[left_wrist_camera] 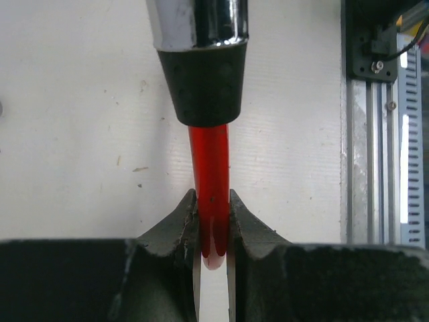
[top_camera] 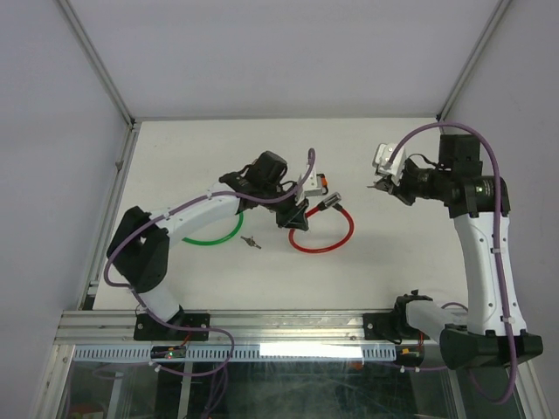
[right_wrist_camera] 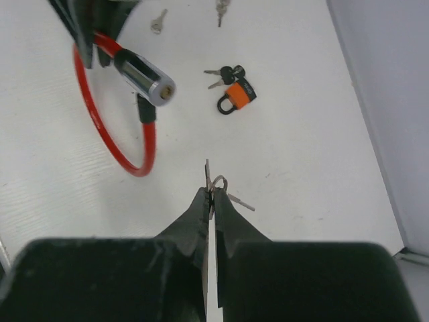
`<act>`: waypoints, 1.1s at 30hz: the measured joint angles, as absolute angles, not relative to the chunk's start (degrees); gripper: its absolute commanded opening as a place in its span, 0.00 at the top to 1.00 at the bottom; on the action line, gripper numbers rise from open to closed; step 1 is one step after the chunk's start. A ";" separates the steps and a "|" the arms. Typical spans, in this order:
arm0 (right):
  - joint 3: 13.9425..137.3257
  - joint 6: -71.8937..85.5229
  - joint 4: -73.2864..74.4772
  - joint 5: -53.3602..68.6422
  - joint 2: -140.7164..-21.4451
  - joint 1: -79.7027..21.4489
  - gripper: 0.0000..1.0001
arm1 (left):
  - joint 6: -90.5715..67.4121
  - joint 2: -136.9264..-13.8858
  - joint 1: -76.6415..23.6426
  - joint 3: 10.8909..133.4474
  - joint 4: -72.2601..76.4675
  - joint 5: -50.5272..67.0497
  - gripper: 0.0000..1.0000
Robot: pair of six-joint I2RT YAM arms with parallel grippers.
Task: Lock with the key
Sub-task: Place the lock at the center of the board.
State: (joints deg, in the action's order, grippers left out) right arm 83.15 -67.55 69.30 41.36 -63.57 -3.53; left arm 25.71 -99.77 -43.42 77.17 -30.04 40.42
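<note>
A red cable lock (top_camera: 325, 243) is held looped above mid-table, its silver and black barrel (right_wrist_camera: 144, 75) raised, its open end facing the right wrist camera. My left gripper (left_wrist_camera: 213, 201) is shut on the red cable (left_wrist_camera: 209, 157) just below the barrel (left_wrist_camera: 201, 67); in the top view it (top_camera: 295, 218) sits at the loop's left side. My right gripper (right_wrist_camera: 210, 193) is shut on a small key (right_wrist_camera: 207, 169) with a ring and a second key hanging off it. It (top_camera: 377, 185) hovers right of the barrel (top_camera: 330, 202), apart from it.
An orange padlock (right_wrist_camera: 234, 99) with a bunch of keys lies beyond the barrel. A green cable (top_camera: 214, 237) curves under the left arm, with loose keys (top_camera: 251, 243) beside it. More keys (right_wrist_camera: 157, 21) lie farther off. White walls and aluminium frame posts enclose the table.
</note>
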 measured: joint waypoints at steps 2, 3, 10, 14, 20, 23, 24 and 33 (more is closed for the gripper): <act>80.27 -63.70 64.69 41.69 -62.08 -2.09 1.00 | 22.85 -96.14 -43.24 72.51 -26.39 40.03 1.00; 77.71 -61.08 62.13 42.13 -60.97 -1.41 1.00 | 20.93 -93.76 -43.05 69.69 -23.92 39.64 1.00; 60.64 -38.33 44.36 46.17 -59.42 4.27 1.00 | -1.93 -82.21 -41.58 50.30 5.41 41.25 1.00; 55.46 -26.52 35.97 50.04 -63.83 12.58 1.00 | -20.88 -89.93 -41.19 47.90 27.29 44.93 1.00; 53.98 -18.83 29.02 46.39 -69.38 19.59 1.00 | -38.92 -109.25 -42.41 55.31 42.04 39.75 1.00; 52.80 -16.36 25.85 42.59 -70.83 20.32 1.00 | -43.18 -117.51 -43.66 63.40 42.59 34.33 1.00; 52.23 -15.27 24.86 41.25 -71.40 20.60 1.00 | -44.07 -119.57 -44.07 65.58 43.05 33.17 1.00; 50.33 -9.21 20.73 38.87 -78.61 21.56 0.99 | -49.32 -137.23 -46.39 85.27 42.37 23.46 0.76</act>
State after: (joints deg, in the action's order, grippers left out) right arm 50.33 -9.21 20.73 38.87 -78.61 21.56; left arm -49.32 -137.23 -46.39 85.27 42.37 23.46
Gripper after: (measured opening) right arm 0.018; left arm 0.176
